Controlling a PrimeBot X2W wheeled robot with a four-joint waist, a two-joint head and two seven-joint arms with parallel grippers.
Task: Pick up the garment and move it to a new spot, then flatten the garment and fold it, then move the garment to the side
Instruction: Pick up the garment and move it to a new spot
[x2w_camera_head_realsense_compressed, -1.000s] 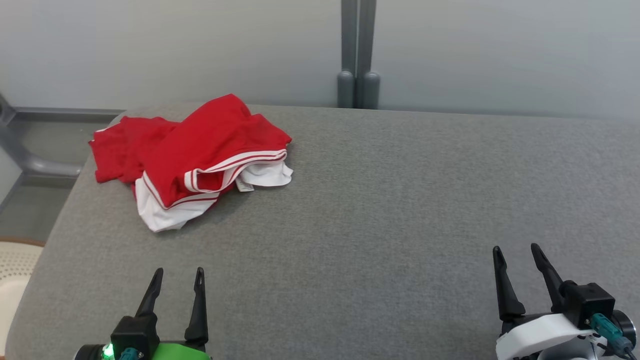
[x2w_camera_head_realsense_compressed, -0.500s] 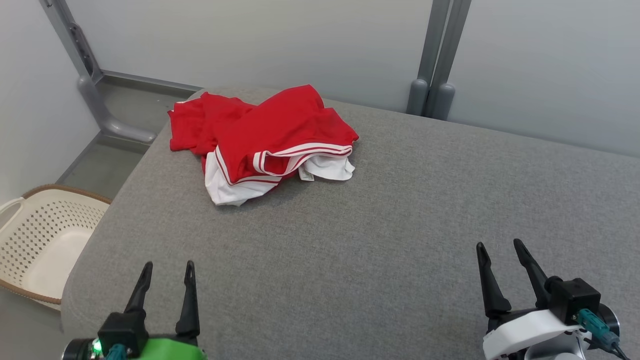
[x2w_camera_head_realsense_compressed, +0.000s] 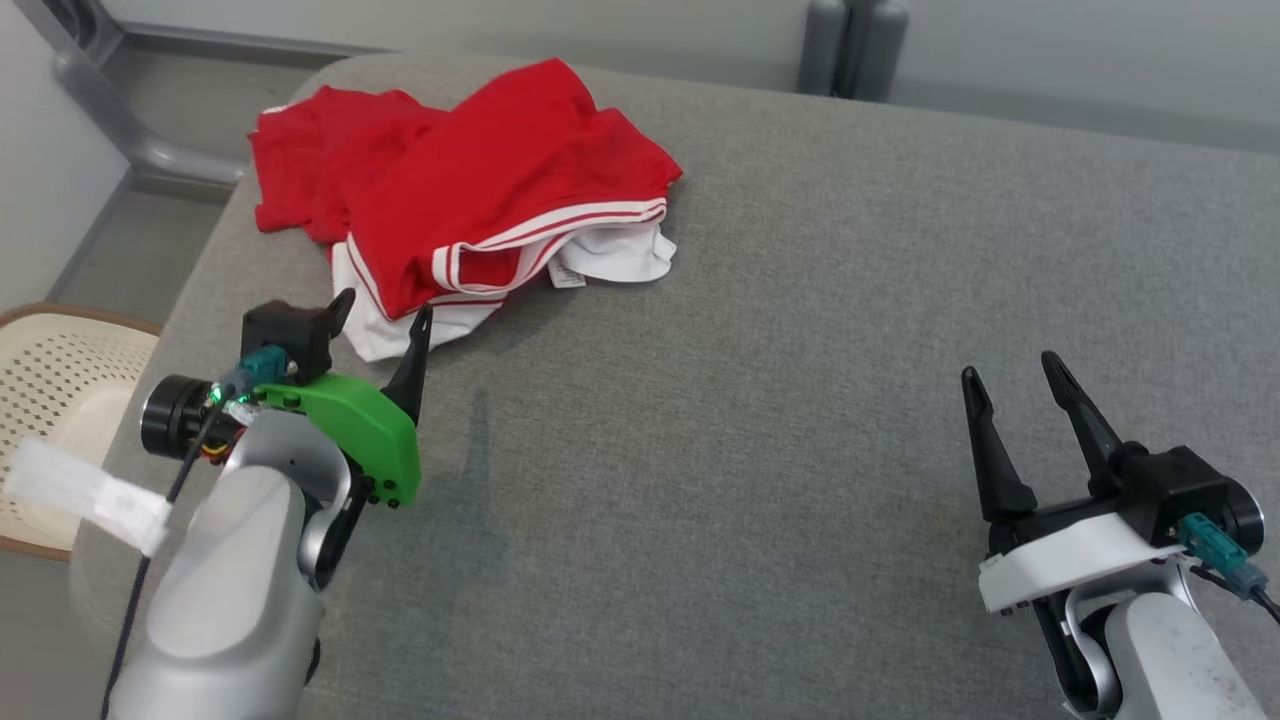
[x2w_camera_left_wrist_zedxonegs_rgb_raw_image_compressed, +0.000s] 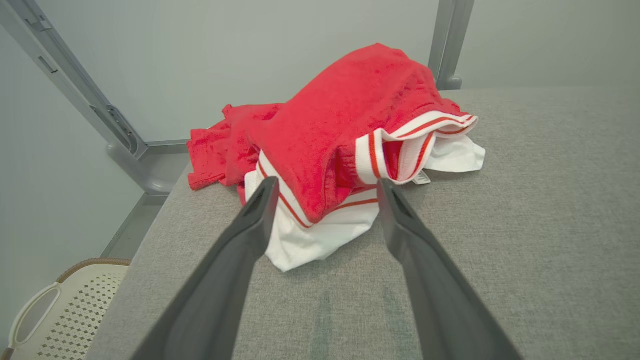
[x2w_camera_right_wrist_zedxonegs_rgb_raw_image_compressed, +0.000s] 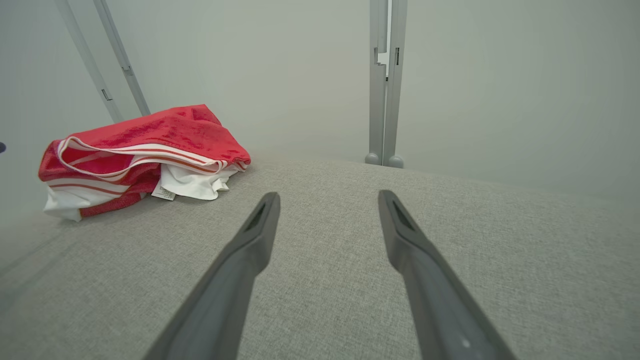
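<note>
The garment (x2w_camera_head_realsense_compressed: 470, 190) lies bunched at the surface's (x2w_camera_head_realsense_compressed: 800, 350) far left corner, long axis crosswise, just ahead of the open jaws of the left arm (x2w_camera_head_realsense_compressed: 230, 570); the right arm's (x2w_camera_head_realsense_compressed: 1160, 640) jaws, open, stand well apart.

The garment (x2w_camera_head_realsense_compressed: 480, 190) is a soft matt cloth, red with a slightly fuzzy surface, and its white bands look ribbed. The worktop (x2w_camera_head_realsense_compressed: 800, 320) has a grey woven cover, matt and a little rough. The fingers (x2w_camera_left_wrist_zedxonegs_rgb_raw_image_compressed: 235, 260) look like smooth matt dark plastic. The basket (x2w_camera_head_realsense_compressed: 50, 360) is cream plastic with holes.
</note>
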